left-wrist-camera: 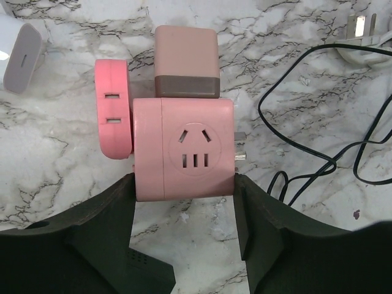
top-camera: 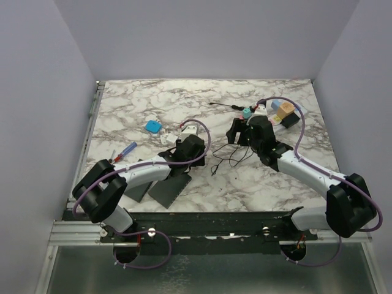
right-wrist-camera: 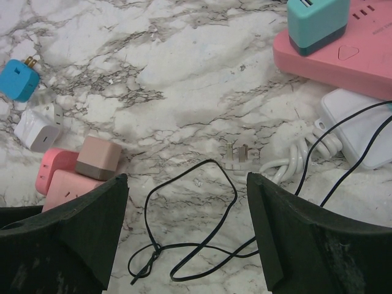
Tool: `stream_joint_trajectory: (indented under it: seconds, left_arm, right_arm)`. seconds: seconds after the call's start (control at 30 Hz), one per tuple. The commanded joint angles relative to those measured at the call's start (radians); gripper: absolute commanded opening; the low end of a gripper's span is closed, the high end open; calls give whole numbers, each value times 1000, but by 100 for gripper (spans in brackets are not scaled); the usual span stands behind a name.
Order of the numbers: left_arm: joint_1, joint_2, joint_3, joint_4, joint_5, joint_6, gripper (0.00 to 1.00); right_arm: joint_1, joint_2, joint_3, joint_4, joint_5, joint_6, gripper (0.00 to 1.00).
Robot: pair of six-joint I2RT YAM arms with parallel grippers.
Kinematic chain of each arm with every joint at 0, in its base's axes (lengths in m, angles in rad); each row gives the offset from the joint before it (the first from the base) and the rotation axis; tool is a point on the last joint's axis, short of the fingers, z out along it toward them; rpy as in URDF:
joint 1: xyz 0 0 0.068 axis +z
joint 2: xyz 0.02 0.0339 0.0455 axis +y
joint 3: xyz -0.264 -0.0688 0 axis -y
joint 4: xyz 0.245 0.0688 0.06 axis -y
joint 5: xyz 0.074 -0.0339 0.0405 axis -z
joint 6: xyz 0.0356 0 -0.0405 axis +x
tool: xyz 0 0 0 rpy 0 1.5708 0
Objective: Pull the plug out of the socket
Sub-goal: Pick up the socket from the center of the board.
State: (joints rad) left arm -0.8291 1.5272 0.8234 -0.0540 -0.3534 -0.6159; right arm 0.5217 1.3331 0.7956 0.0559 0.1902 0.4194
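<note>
**Left Gripper on Cube Socket, Right Gripper Wide Above Cable**

1. Left gripper (left-wrist-camera: 184, 184): the jaws are drawn in against the pink cube socket (left-wrist-camera: 184, 150). The fingers (left-wrist-camera: 104, 208) meet its two side faces at the end nearest the wrist. Only that end of the cube lies between them.

2. Pink cube socket: it lies flat on the marble counter (top-camera: 122, 110), close to the counter's middle, with one outlet face turned up. A mauve charger (left-wrist-camera: 187, 61) is seated in the face away from the wrist. A flat pink adapter (left-wrist-camera: 113, 110) touches another side.

3. Right gripper (right-wrist-camera: 187, 184): the jaws stand wide apart with nothing between them. It hangs above a loose black cable (right-wrist-camera: 184, 245) that curls over the middle of the counter.

4. Toward the far right corner of the counter lies a pink power strip (right-wrist-camera: 343, 58). A teal adapter (right-wrist-camera: 315, 21) is plugged into it. Just beside it is the white power strip (right-wrist-camera: 358, 119), only partly in the right wrist view, with a coiled white cord (right-wrist-camera: 294, 162).

5. A blue adapter (right-wrist-camera: 18, 79) and a white charger (right-wrist-camera: 40, 128) lie apart from the cube, toward the left edge.
</note>
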Motion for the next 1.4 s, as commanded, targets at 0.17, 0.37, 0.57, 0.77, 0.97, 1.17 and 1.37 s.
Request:
stream_joint_trajectory:
  seconds: [0.17,0.37,0.57,0.77,0.97,1.17,1.37]
  left_arm:
    - [-5,79,48,-2,-17,43,64]
    - [-4,100,61,-15,-36,62,69]
    - [-5,126,82,-17,-49,99,66]
    - [-5,95,92,-12,-30,193,32]
    - [18,-74,83,-12,158,363,4]
    - [37,-247,70,-12,339,470,0]
    - [40,-351,31,28,518,573,0]
  right_arm:
    - [-5,23,-5,-14,-26,15,83]
    - [-5,26,-5,-15,-28,17,83]
    - [-5,31,-8,-13,-33,22,83]
    - [-12,-7,1,-36,-64,9,83]
    - [-121,-103,-15,-50,-428,-10,85]
    - [-200,-186,-10,-95,-753,4,85]
    - [-249,-177,-19,29,-990,178,85]
